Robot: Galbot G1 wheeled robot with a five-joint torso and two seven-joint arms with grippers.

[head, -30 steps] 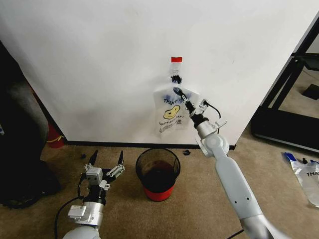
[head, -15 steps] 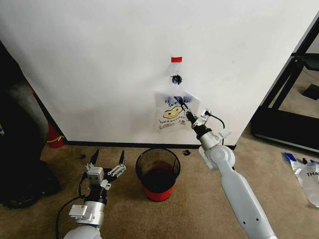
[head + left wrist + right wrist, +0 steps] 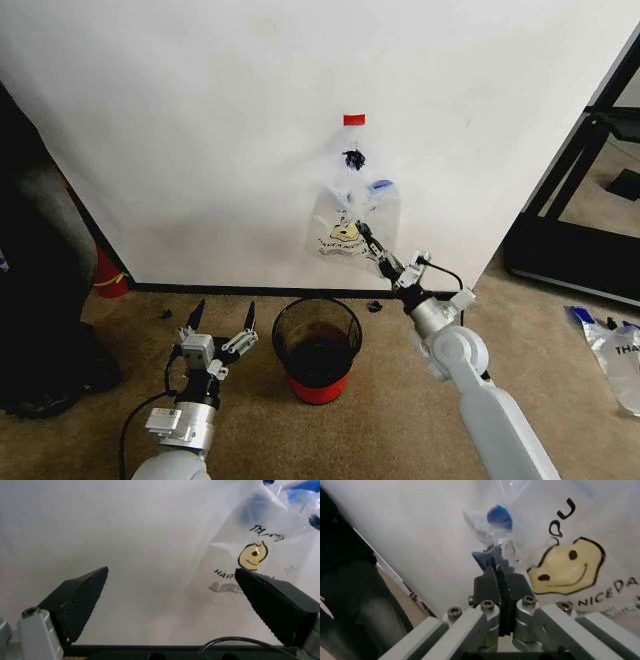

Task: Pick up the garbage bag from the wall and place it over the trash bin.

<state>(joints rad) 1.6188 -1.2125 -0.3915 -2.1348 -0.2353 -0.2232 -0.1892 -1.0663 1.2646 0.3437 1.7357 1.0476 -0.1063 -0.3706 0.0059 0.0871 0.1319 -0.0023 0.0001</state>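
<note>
The right claw is pinching the garbage bag against the wall, fingers clamped on the plastic. The left claw is sitting spread apart beside the trash bin.

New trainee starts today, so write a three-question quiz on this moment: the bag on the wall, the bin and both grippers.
1. True or false: the right gripper is shut on blue plastic of the garbage bag.
2. The left gripper is: A) clamped on the trash bin rim, B) open, low, to the left of the bin, C) at the black hook.
3. Fill in: the strip of tape on the wall above the hook is ____.

Key: 1 true; 2 B; 3 red.
</note>
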